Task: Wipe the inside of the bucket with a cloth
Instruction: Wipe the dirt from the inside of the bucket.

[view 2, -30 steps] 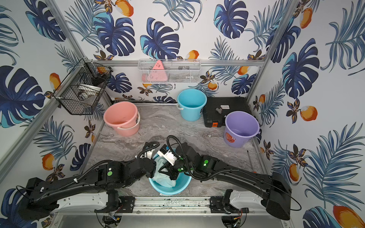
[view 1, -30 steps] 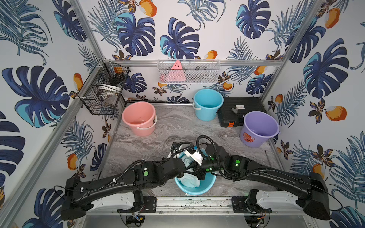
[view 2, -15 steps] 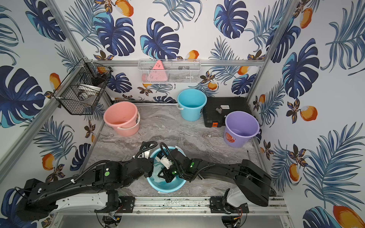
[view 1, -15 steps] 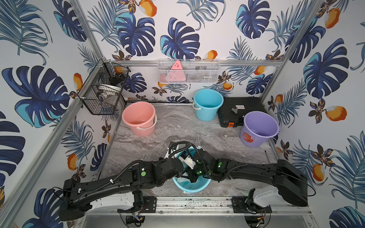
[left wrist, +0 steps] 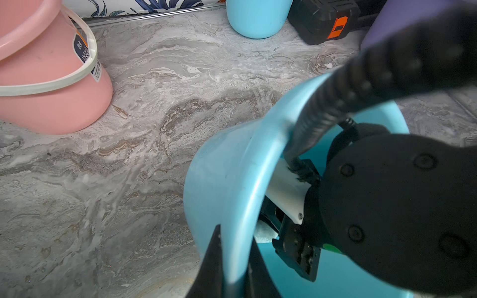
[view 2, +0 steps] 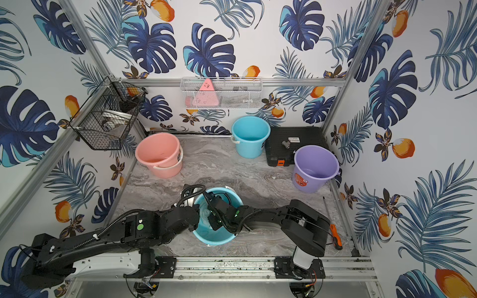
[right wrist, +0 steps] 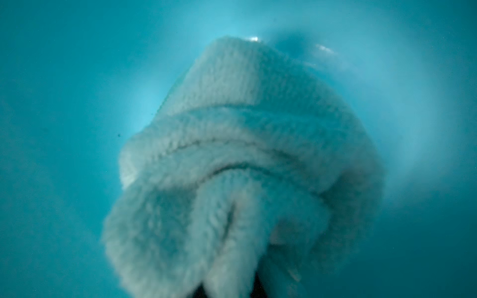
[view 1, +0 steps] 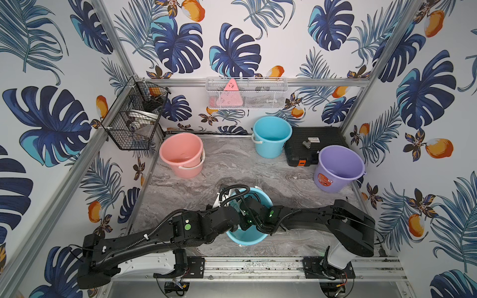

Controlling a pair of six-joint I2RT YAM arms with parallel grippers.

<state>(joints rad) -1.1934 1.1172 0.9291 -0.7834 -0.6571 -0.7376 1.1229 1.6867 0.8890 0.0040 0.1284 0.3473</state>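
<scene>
**NEAR BLUE BUCKET: INTERIOR WIPE IN HAND**

Lower centre in both top views: blue bucket (view 1: 244, 238), upright on marble table (view 1: 206, 167), entered from either side by the two arms.

Left gripper (left wrist: 233, 258), lower middle of left wrist view: fingers pinched on the bucket rim, one outside, one inside. Serves as brace.

Right gripper (right wrist: 228, 287), bottom edge of right wrist view: fingers clamped on bunched cloth (right wrist: 245, 167). Cloth mint, fluffy, deep inside the bucket, far end at or just off the bucket floor. Contact not certain.

Judged step: scrubbing the inner surface.

Handling notes:
- Firm rim pinch against spin or tip.
- Cloth pressed to the wall and swept round, then across the floor.
- Care with wrist and cable at the rim.

Farther, middle band of a top view, left to right: pink bucket (view 1: 185, 170), second blue bucket (view 1: 268, 149), black case (view 1: 317, 144), purple bucket (view 1: 333, 180).
</scene>
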